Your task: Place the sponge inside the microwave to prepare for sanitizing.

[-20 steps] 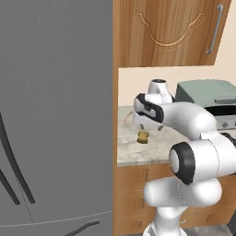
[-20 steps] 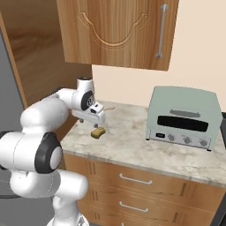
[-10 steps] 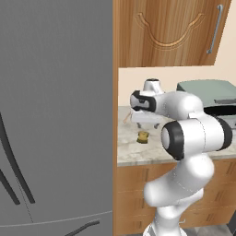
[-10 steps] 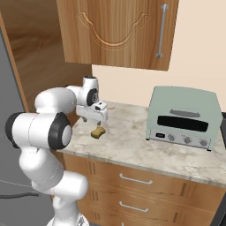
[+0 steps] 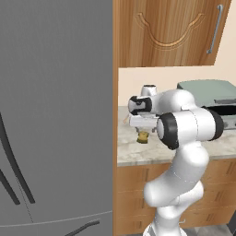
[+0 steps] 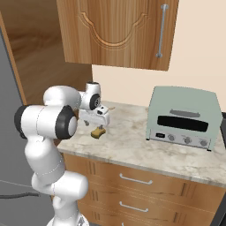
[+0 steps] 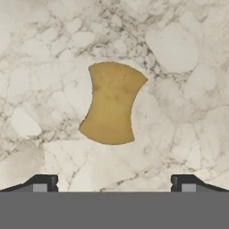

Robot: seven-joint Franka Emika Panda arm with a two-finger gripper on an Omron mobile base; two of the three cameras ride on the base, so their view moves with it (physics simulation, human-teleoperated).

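I see the tall grey fridge (image 5: 55, 115) at the left, wooden cupboard (image 6: 119, 33) overhead, and the marble counter (image 6: 145, 145) carrying a grey-green toaster oven (image 6: 183, 112). My arm (image 5: 184, 126) folds back on itself at counter height, its hand pointing down. The gripper (image 6: 98, 128) hangs spread wide, holding nothing, directly above the yellow sponge (image 7: 112, 103) lying flat on the counter.

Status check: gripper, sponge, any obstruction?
Gripper open, above the sponge, not touching. Sponge flat on the marble counter, unheld. Nothing between fingertips and sponge.
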